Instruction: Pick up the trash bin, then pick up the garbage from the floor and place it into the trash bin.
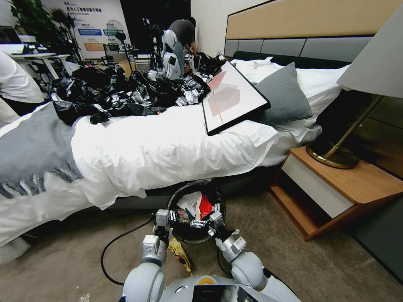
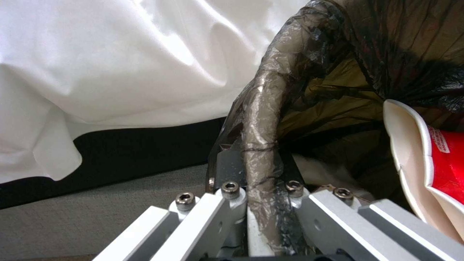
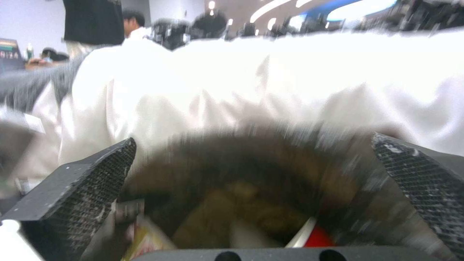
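Trash bin: the small round bucket lined with a black plastic bag (image 1: 194, 212) sits low in front of the robot, at the foot of the white-sheeted bed (image 1: 168, 147), above the beige carpet (image 1: 63, 260); whether it rests on the floor or hangs lifted, I cannot tell.
Contents: a crushed red-and-white carton (image 2: 435, 163) and white paper (image 1: 189, 201) lie inside the bin.
Left gripper: the left gripper (image 2: 263, 203) is pressed together on the bag-covered rim, 1 finger inside and 1 outside the wall.
Right gripper: the right gripper (image 3: 251, 181) hovers over the bin's mouth, its 2 textured black pads (image 3: 82, 181) spread wide with nothing between them.
Handling: the bin looks light and fairly stiff, but the film liner is thin, crinkly and probably slippery, so a rim pinch may slide or tear the bag; a firm hold on rim and liner together seems safest.
Loose litter: a yellow snack wrapper (image 1: 179, 253) lies on the carpet just beside the left arm; it looks crisp, light and easily crushed.
Surroundings: a black cable (image 1: 113, 247) loops across the carpet; a wooden nightstand (image 1: 336, 193) carrying a brass-based lamp (image 1: 336, 153) stands to the right.
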Robot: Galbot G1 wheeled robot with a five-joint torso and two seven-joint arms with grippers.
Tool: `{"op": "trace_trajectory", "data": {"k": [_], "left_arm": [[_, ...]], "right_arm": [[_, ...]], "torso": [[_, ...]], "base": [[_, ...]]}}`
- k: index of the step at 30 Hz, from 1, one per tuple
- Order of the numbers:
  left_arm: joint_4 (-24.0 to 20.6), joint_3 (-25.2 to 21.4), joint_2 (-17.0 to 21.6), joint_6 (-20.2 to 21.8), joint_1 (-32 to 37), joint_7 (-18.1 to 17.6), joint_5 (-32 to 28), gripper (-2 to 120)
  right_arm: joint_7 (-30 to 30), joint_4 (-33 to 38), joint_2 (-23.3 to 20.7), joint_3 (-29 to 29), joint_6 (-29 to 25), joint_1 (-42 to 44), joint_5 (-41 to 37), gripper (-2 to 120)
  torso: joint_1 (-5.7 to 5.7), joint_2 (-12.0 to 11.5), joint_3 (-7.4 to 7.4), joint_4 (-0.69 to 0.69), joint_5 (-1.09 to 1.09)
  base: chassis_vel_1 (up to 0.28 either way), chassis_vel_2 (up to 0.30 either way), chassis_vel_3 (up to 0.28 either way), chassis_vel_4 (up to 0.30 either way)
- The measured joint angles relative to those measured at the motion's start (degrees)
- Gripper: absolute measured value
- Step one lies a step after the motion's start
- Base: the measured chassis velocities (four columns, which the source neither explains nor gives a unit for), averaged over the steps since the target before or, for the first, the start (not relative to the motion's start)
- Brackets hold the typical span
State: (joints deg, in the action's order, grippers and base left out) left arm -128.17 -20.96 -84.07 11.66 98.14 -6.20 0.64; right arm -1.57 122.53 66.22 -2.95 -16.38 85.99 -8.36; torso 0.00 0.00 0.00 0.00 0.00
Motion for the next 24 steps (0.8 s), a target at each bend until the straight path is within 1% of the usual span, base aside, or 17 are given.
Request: {"op": "trace_trajectory", "data": {"k": [1,3,7,10,15,24], "left_arm": [[0.0,0.0,0.0,0.0,0.0,0.0,0.0,0],[0.2,-0.1,0.0,0.0,0.0,0.0,0.0,0],[0.2,-0.2,0.1,0.0,0.0,0.0,-0.1,0],[0.0,-0.4,0.1,0.2,0.1,-0.2,-0.6,0],[-0.3,-0.5,0.2,0.2,0.2,-0.5,-1.3,0],[-1.1,-0.6,0.4,0.4,0.5,-0.6,-1.5,0]], "right_arm": [[0.0,0.0,0.0,0.0,0.0,0.0,0.0,115],[-0.1,2.6,1.0,-1.9,-1.3,1.7,1.0,114],[0.2,4.1,2.5,-3.6,-2.8,3.1,2.3,113],[2.5,6.2,4.7,-5.7,-4.1,5.2,3.9,107],[3.5,7.1,6.3,-8.1,-5.4,6.3,4.6,101],[4.5,6.4,8.1,-9.7,-5.4,5.7,3.8,100]], "torso": [[0.0,0.0,0.0,0.0,0.0],[0.0,0.0,0.0,0.0,0.0],[0.0,0.0,0.0,0.0,0.0],[0.0,0.0,0.0,0.0,0.0],[0.0,0.0,0.0,0.0,0.0],[0.0,0.0,0.0,0.0,0.0]], "base": [[0.0,0.0,0.0,0.0],[0.0,0.0,0.0,0.0],[0.0,0.0,0.0,0.0],[0.0,0.0,0.0,0.0],[0.0,0.0,0.0,0.0],[0.0,0.0,0.0,0.0]]}}
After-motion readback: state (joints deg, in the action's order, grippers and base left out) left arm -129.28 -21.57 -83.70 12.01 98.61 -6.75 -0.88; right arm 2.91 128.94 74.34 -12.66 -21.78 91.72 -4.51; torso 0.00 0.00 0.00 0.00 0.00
